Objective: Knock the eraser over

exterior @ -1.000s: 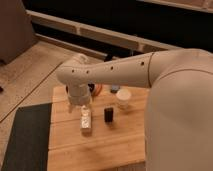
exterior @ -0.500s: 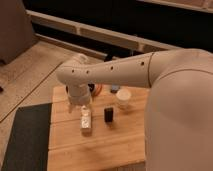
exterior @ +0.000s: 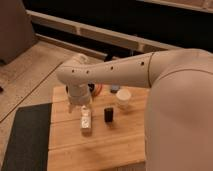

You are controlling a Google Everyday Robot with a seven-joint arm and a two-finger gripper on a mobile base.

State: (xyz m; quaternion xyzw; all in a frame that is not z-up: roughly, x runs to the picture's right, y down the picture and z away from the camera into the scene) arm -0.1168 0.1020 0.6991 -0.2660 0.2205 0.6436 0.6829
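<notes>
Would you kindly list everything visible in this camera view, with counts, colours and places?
eraser: one, black, standing on the table, just right of the white block.
white block: one, white with dark markings, lying on the table left of the eraser.
cup: one, white, on the table behind and right of the eraser.
hidden items: count unclear, dark with orange, at the table's rear, partly behind the arm.
table: one, light wood, centre.
mat: one, black, on the floor left of the table.
arm: one, white, reaching from the right across the table.
gripper: one, white, at the arm's end, just above the white block.
</notes>
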